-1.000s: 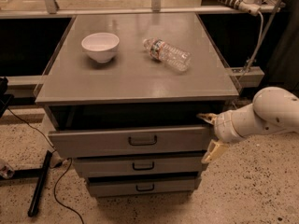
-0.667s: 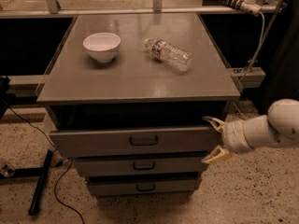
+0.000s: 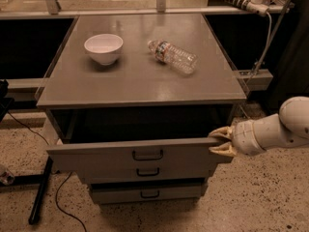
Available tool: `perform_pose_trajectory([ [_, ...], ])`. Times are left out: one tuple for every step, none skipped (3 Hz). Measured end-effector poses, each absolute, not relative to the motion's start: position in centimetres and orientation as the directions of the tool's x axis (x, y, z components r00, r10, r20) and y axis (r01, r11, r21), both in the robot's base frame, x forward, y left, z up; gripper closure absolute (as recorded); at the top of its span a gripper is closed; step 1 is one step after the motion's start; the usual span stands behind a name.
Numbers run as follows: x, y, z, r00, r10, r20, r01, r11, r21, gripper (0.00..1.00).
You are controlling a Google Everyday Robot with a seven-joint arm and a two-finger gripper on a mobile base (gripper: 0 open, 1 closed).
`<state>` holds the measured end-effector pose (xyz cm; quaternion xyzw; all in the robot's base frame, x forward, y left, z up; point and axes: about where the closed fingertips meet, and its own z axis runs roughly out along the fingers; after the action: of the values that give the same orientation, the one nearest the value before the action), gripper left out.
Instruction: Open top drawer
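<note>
Tool (image 3: 221,141) at the top drawer's (image 3: 96,158) three o'clock end.
We see it partly open against the front corner; the drawer stands pulled out.

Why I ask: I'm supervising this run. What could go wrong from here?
1. The end effector is at the far right end of the top drawer front, not at its centre loop handle. Pulling from there may skew the drawer so it binds, or the contact may slip off the edge.
2. The water bottle lies on its side on the cabinet top. A jolt could set it rolling towards an edge.
</note>
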<state>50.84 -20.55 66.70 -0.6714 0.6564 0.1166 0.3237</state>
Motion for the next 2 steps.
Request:
perform_pose_trajectory([
  [50.84, -20.55, 67.6, 0.111, -0.806, -0.582, -0.957, 0.071, -0.282, 1.0],
  [50.84, -20.55, 67.78, 0.111, -0.806, -0.582, -0.957, 0.071, -0.282, 1.0],
])
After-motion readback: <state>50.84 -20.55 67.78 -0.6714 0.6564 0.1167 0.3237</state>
